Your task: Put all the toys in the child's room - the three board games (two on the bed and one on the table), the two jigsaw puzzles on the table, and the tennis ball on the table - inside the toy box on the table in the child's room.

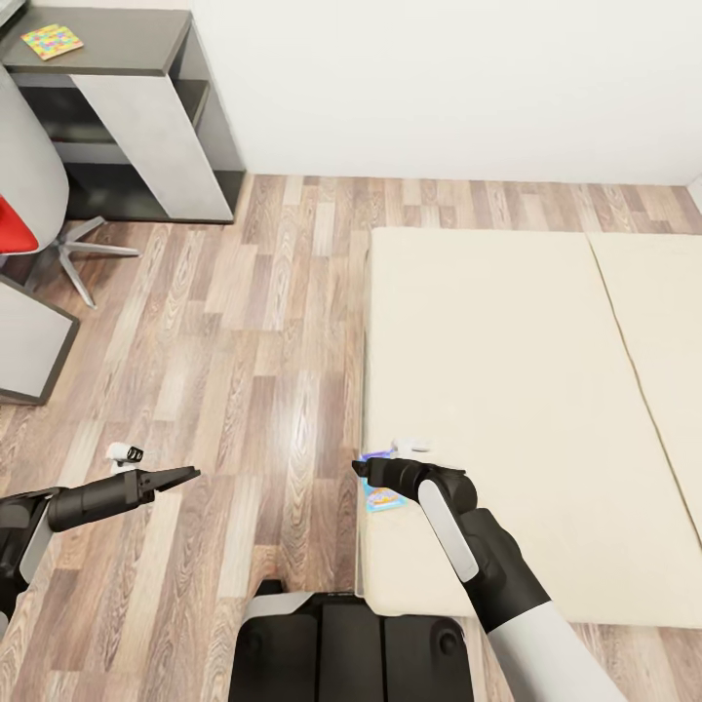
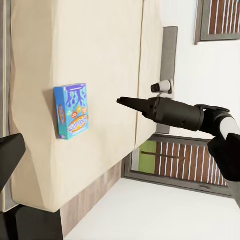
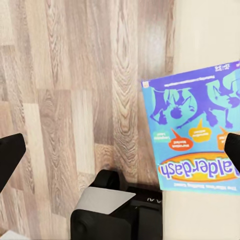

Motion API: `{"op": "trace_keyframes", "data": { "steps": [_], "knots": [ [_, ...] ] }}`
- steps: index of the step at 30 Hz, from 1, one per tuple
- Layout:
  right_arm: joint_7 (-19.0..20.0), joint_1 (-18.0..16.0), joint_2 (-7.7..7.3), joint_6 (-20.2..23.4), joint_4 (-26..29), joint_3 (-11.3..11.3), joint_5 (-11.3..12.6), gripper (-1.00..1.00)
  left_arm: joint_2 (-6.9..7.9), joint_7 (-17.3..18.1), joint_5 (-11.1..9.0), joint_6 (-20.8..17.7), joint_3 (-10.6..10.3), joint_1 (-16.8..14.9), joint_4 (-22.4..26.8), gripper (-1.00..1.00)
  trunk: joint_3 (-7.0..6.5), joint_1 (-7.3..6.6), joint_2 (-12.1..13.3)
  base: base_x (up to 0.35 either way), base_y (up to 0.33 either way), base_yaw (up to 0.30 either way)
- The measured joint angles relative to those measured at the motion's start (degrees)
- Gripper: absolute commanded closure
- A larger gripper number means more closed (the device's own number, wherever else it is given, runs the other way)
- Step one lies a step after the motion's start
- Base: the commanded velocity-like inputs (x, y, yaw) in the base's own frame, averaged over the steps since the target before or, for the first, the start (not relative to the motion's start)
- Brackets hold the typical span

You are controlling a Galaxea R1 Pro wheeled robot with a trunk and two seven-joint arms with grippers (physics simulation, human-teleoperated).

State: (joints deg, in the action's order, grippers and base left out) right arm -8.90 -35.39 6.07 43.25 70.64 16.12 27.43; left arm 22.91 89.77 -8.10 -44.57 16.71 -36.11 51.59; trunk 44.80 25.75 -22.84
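A blue board game [image 1: 383,499] lies flat near the edge of the bed [image 1: 507,390], on the beige mattress. My right gripper [image 1: 363,470] hovers just above it, open and holding nothing. In the right wrist view the board game [image 3: 200,135] sits under one fingertip [image 3: 233,150], and the wood floor is beneath the other. The left wrist view shows the board game [image 2: 72,111] with the right gripper [image 2: 122,101] a little apart from it. My left gripper [image 1: 185,475] hangs open over the floor, left of the bed. One jigsaw puzzle [image 1: 52,41] lies on the table [image 1: 127,39] far back left.
The red-and-white swivel chair [image 1: 19,229] stands at the left by the table. A grey panel [image 1: 29,341] juts in at the left edge. Wood floor [image 1: 244,322] stretches between the table and the bed. My base [image 1: 341,643] is at the mattress corner.
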Motion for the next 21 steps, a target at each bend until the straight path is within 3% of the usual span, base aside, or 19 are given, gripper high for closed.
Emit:
{"op": "trace_keyframes", "data": {
  "steps": [21],
  "knots": [
    [0.0, 0.0, 0.0, -0.06, -0.04, 0.13, 0.01, -1.0, -0.07, 0.0, 0.03, 0.0, 0.0, 0.0, 0.0, -1.0, -1.99, 0.0, 0.0, 0.0, 0.0, 0.002]
  ]
}}
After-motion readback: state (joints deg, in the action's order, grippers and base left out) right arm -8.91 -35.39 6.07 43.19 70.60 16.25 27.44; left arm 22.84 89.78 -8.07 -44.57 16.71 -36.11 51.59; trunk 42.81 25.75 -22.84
